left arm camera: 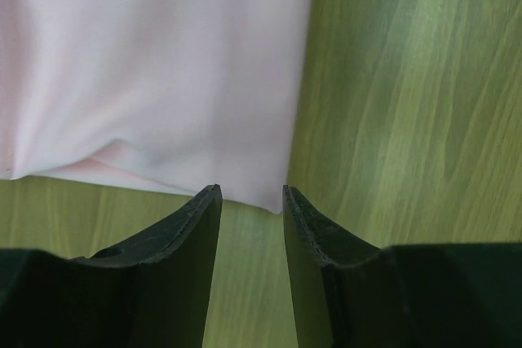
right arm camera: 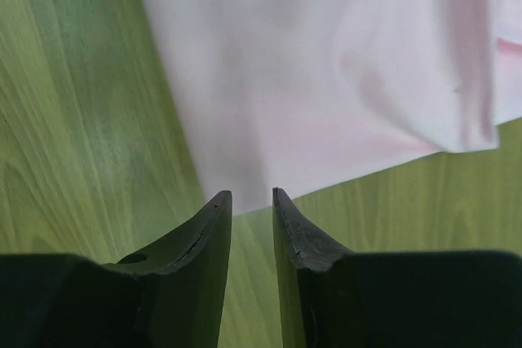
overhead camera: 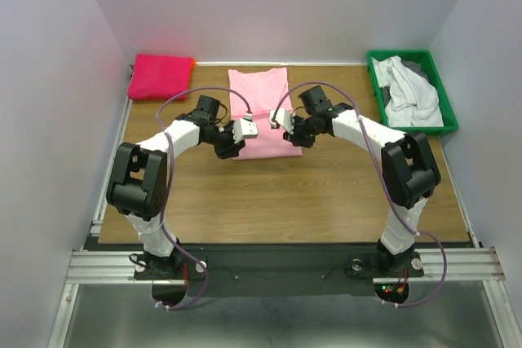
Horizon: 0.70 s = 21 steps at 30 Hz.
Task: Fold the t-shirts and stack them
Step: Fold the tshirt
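Light pink t-shirt (overhead camera: 259, 107) lies flat as a long rectangle at 12 o'clock on the wood table (overhead camera: 326, 193). Left gripper (left arm camera: 251, 191) sits at the shirt's 7 o'clock corner. Jaws apart, nothing between them, cloth edge just past the tips. Right gripper (right arm camera: 251, 195) sits at the 5 o'clock corner, jaws narrowly apart, bare wood in the gap. Folded magenta t-shirt (overhead camera: 160, 77) at 10 o'clock. Green bin (overhead camera: 375, 87) at 2 o'clock holds a crumpled white t-shirt (overhead camera: 408, 95).
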### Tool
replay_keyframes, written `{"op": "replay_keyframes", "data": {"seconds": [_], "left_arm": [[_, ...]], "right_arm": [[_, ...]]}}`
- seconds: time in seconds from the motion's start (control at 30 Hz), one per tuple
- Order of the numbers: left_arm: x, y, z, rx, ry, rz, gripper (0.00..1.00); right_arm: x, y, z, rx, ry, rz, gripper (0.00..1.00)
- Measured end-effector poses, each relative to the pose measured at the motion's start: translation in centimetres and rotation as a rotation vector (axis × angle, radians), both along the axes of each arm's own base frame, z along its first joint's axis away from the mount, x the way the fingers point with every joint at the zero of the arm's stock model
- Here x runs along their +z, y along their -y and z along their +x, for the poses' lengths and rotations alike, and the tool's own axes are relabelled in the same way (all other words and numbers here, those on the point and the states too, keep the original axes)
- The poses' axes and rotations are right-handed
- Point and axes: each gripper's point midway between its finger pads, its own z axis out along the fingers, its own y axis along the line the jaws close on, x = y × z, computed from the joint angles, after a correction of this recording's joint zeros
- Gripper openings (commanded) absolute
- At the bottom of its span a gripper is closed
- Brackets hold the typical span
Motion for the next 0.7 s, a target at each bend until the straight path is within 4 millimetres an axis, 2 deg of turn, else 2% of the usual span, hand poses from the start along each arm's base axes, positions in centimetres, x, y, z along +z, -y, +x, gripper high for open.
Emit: {"op": "replay_keyframes", "data": {"seconds": [0.13,0.27,0.57,0.6,0.67,0.7], "left_arm": [[-1.3,0.7,-0.8,-0.025,0.013,0.031,0.48],[-2.3,1.2,-0.6,-0.045,0.035,0.058,0.49],[-4.1,1.1,0.0,-0.061,0.051,0.106,0.49],[-4.1,1.1,0.1,-0.063,0.054,0.106,0.48],[-4.1,1.1,0.1,-0.066,0.057,0.108,0.34],[-4.1,1.0,0.1,-0.067,0.058,0.111,0.23]], "right_arm": [[-2.7,0.5,-1.2,0.003,-0.061,-0.029,0.33],[-5.5,0.9,-1.9,0.009,-0.113,-0.059,0.33],[-5.7,0.6,-1.4,0.021,-0.087,-0.049,0.39],[-5.7,0.5,-1.3,0.022,-0.083,-0.047,0.4],[-5.7,0.5,-1.2,0.022,-0.077,-0.044,0.4],[-5.7,0.5,-1.3,0.022,-0.074,-0.043,0.4]]}}
